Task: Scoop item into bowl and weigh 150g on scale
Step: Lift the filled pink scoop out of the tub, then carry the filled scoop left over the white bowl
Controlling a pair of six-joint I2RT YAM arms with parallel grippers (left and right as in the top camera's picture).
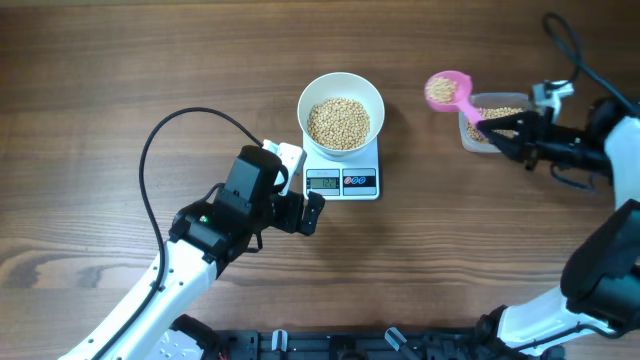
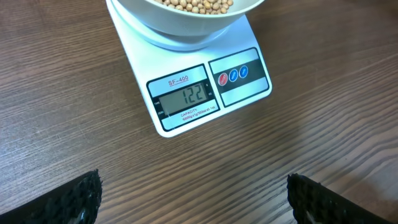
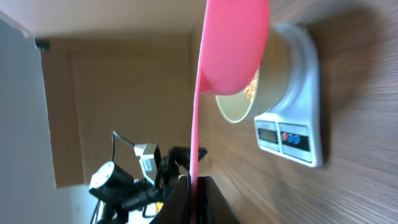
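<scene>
The white bowl (image 1: pixel 341 112), holding tan beans (image 1: pixel 338 123), sits on the white scale (image 1: pixel 343 180). The scale display (image 2: pixel 183 97) reads 122 in the left wrist view, with the bowl (image 2: pixel 186 18) at the top edge. A pink scoop (image 1: pixel 447 90) loaded with beans hangs above the table between the bowl and the clear tub (image 1: pixel 490 121). My right gripper (image 1: pixel 496 130) is shut on its handle; the scoop (image 3: pixel 231 50) fills the right wrist view in front of the bowl (image 3: pixel 258 93). My left gripper (image 1: pixel 312 212) is open and empty, just in front of the scale.
The clear plastic tub with more beans stands at the right, under my right gripper. A black cable (image 1: pixel 160 140) loops over the table at the left. The left arm's base bar (image 1: pixel 330 345) runs along the front edge.
</scene>
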